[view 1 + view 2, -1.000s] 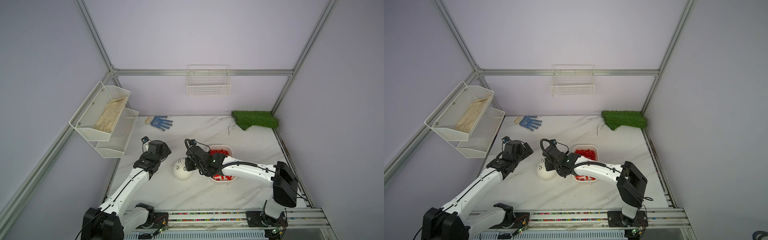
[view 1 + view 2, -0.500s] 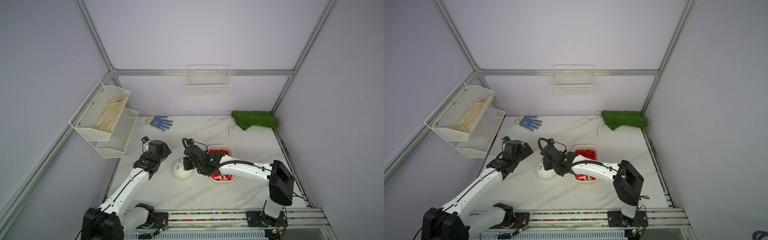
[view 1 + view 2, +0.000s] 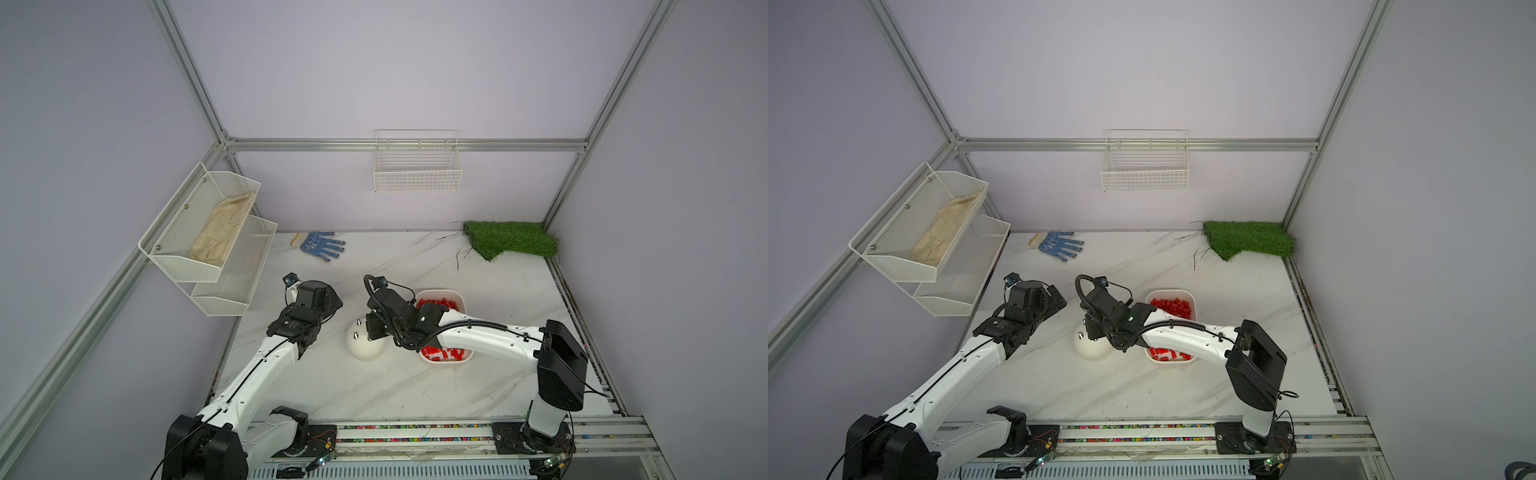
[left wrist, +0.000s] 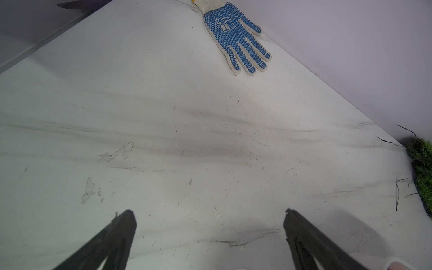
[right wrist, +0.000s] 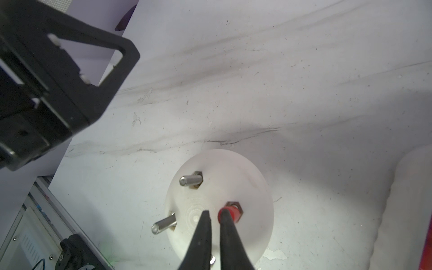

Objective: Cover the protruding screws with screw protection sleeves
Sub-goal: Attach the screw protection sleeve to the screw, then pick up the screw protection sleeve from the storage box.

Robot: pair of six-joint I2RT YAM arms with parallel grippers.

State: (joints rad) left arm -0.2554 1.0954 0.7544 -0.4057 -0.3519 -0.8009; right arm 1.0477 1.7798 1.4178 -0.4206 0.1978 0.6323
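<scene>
A white dome (image 5: 233, 177) stands on the marble table, also seen in both top views (image 3: 365, 349) (image 3: 1094, 349). Three bare silver protruding screws (image 5: 190, 181) (image 5: 163, 225) stick out of it. A red screw protection sleeve (image 5: 231, 212) sits on another stud. My right gripper (image 5: 214, 212) hangs over the dome, shut with nothing between its fingers; one fingertip is against the sleeve. Several loose red sleeves (image 3: 440, 303) fill a white tray (image 3: 462, 300) right of the dome. My left gripper (image 4: 208, 212) is open and empty, hovering over bare table left of the dome.
A blue dotted glove (image 3: 322, 246) lies at the back left, and a green grass patch (image 3: 511, 239) fills the back right corner. A wire basket (image 3: 417, 166) hangs on the back wall, mesh shelves (image 3: 208, 232) on the left wall. The left arm's head (image 5: 58, 81) is close to the dome.
My right wrist has shifted slightly left over the dome. The left arm has not moved.
</scene>
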